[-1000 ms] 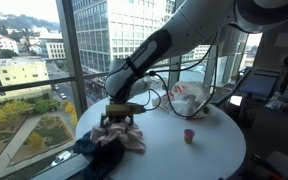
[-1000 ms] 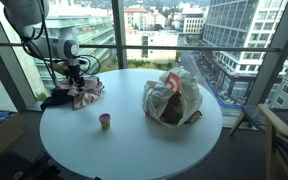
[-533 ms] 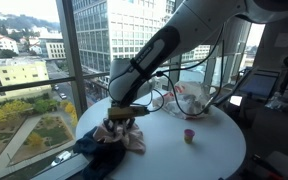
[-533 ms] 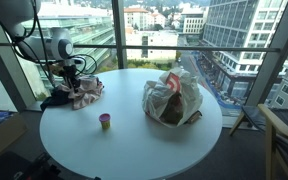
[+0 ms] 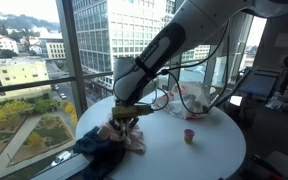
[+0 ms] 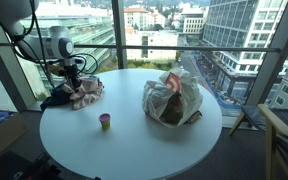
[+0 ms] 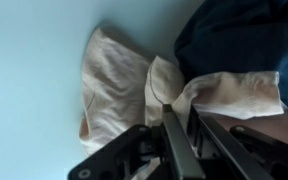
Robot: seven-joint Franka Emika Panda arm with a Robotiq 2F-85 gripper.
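Note:
A pale pink cloth [image 5: 134, 139] [image 6: 87, 93] lies crumpled at the edge of the round white table [image 5: 199, 160] [image 6: 134, 152], next to a dark blue garment [image 5: 94, 151] [image 6: 54, 101]. My gripper [image 5: 124, 119] [image 6: 74, 80] points down into this pile. In the wrist view the pale pink cloth [image 7: 114, 80] spreads over the table with the dark blue garment [image 7: 234, 35] behind it. The gripper [image 7: 180, 108] has its two dark fingers [image 7: 172, 132] close together, pinching a raised fold of the pale cloth.
A knotted plastic bag [image 5: 189, 98] [image 6: 172, 98] with things inside sits near the table's edge. A small pink and yellow cup [image 5: 189, 135] [image 6: 105, 121] stands alone toward the front. Cables [image 5: 160, 95] trail behind the arm. Window glass runs close behind the table; a chair [image 6: 284, 130] stands beside it.
The jaws have closed from wide open onto a fold of the pale cloth. The arm has moved slightly sideways at the pile; the bag and cup stayed put.

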